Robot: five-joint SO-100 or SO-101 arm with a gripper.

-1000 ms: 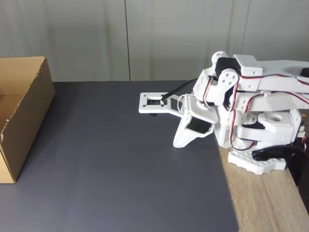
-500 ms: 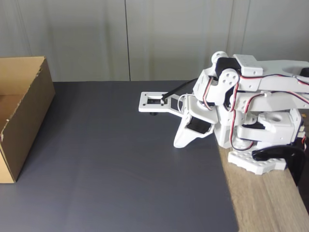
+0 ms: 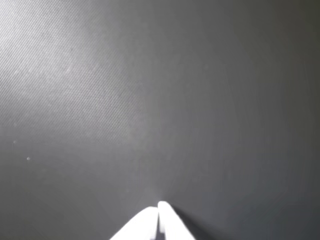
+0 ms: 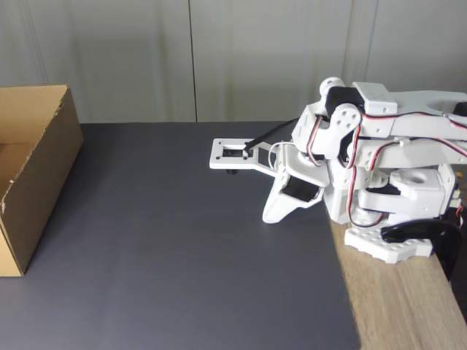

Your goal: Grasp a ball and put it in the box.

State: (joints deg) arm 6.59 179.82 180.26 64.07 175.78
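Nothing moved since earlier, tool (image 3: 159, 215) closed and empty, tips down at dark mat (image 4: 168, 248), box (image 4: 33, 168) far left

box (image 4: 33, 171) at mat's (image 4: 175, 248) left edge, arm (image 4: 365, 171) folded at right, gripper (image 4: 271, 213) seemingly resting on mat

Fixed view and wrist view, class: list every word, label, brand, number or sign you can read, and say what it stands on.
None can be read: no text shows on the brown corrugated cardboard box, the white robot arm, its closed white hand or the dark grey mat.
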